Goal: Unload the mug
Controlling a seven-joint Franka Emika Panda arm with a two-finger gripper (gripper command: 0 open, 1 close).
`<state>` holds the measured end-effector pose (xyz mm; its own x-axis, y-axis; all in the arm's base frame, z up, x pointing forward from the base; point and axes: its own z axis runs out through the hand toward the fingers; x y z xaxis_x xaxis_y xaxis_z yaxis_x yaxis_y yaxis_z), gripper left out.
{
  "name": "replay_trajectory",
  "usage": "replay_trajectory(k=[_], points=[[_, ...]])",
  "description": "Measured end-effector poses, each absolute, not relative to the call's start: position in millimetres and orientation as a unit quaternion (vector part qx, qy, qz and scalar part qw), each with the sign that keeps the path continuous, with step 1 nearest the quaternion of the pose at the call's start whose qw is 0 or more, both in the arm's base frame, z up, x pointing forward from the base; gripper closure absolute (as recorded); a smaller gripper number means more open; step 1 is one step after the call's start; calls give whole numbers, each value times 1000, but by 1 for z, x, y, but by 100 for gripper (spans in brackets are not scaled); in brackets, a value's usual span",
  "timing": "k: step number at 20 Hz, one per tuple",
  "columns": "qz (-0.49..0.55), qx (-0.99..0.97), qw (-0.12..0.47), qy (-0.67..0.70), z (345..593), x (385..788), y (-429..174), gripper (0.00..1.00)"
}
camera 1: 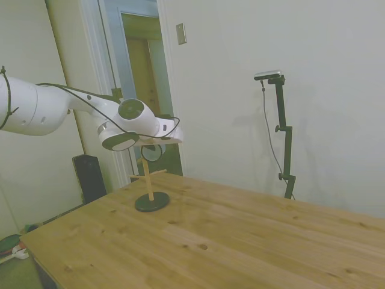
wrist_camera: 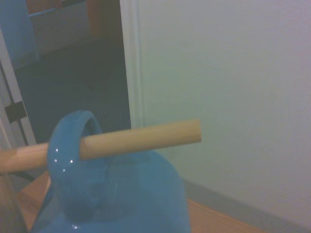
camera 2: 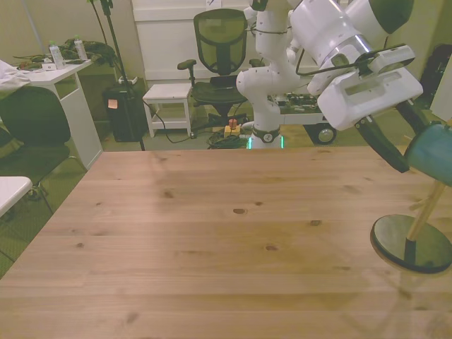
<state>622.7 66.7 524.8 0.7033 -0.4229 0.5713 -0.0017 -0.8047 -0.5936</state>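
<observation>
The blue mug point(camera 2: 435, 157) hangs by its handle point(wrist_camera: 68, 165) on a wooden peg point(wrist_camera: 146, 137) of a small mug stand, which has a wooden stem and a round dark base point(camera 2: 412, 244). The stand is at the front view's right edge; in the side view the stand point(camera 1: 151, 201) is near the table's far left corner. There the mug point(camera 1: 151, 152) shows its white inside and dark rim. My gripper point(camera 2: 418, 150) is level with the mug and open, with one dark finger point(camera 2: 385, 147) on each side of the mug's body. The second finger is partly hidden behind the mug.
The wooden table point(camera 2: 212, 233) stretches toward the front view's left. Behind it are an office chair point(camera 2: 220, 49), a white stool point(camera 2: 168, 95) and a white desk point(camera 2: 49, 78). A wall and a doorway point(camera 1: 144, 66) lie behind the stand in the side view.
</observation>
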Motion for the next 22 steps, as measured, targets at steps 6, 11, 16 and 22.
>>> replay_trajectory(k=[6, 11, 16, 22], points=[[-362, -877, 295, 115, 525, 636, 71, 100], [-359, -877, 298, 113, 526, 638, 70, 100], [-357, -878, 299, 112, 526, 638, 70, 100], [-352, -879, 305, 106, 526, 638, 71, 100]])
